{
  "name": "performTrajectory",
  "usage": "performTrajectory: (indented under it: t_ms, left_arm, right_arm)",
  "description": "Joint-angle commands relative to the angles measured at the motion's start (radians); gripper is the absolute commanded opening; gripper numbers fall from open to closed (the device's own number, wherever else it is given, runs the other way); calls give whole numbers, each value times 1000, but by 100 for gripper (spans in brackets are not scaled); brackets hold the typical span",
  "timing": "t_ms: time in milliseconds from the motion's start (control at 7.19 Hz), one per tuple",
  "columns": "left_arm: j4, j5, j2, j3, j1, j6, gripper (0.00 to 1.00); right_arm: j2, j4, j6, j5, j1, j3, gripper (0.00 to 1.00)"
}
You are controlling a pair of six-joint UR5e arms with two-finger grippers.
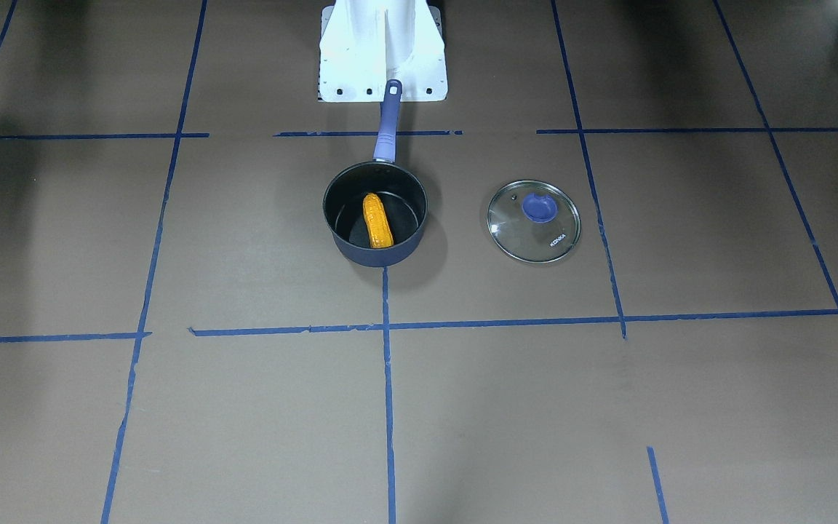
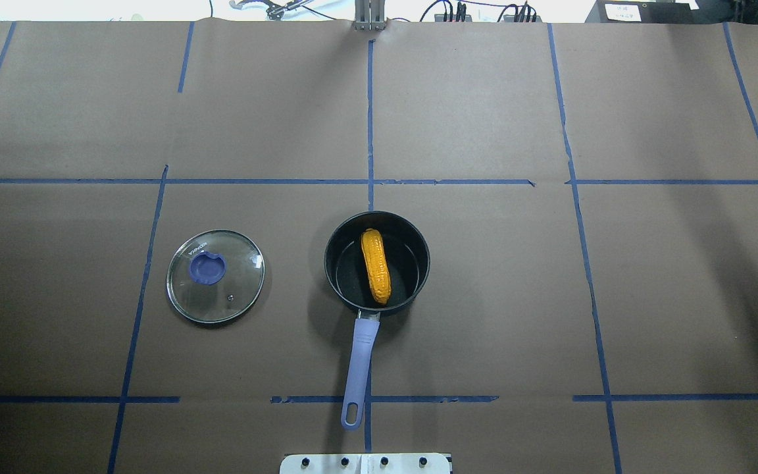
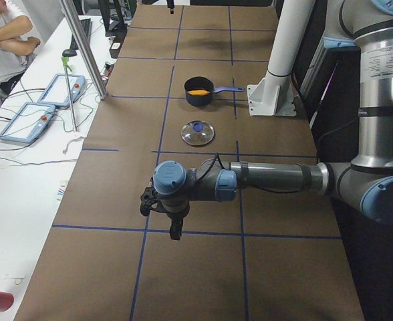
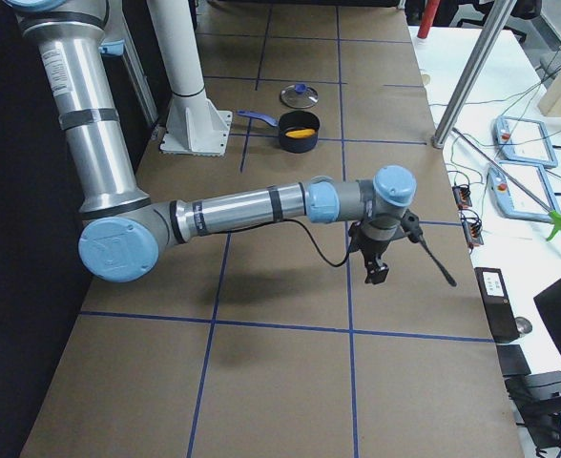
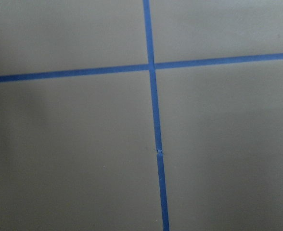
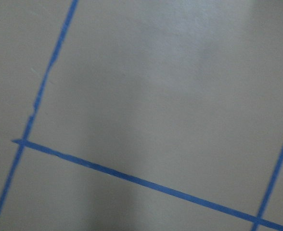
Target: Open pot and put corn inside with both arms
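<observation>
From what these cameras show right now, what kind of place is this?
Probably a robotics lab: a table gridded with blue tape, the left arm and right arm over it, and teach pendants on a side bench.

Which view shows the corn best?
Overhead exterior: the corn lies whole and sharp inside the pot, nothing covering it. Front-facing shows it nearly as well, slightly smaller. Both side views give only a small orange patch in the pot. The wrist views show only table.
</observation>
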Motion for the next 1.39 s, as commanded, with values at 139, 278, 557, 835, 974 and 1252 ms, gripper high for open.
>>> performTrajectory:
  t_ms: [139,278,557,835,974,1252]
  left_arm:
    - [-4,35,10,-10,10,5,100]
    - [-6,36,15,-19,10,5,100]
    - [-6,38,18,-13,12,5,100]
    - [-6,38,18,-21,12,5,100]
    - [-6,38,18,-21,12,3,100]
    - [-6,38,18,-19,12,5,100]
  right_arm:
    - [-143,30,-55,-1,58,2,100]
    - [-143,39,-36,-1,58,-1,100]
    - [-143,39,-32,2,56,5,100]
    - [-141,41,-32,2,56,7,100]
    - [-141,39,-32,2,56,7,100]
    - [-144,62,-32,2,56,4,100]
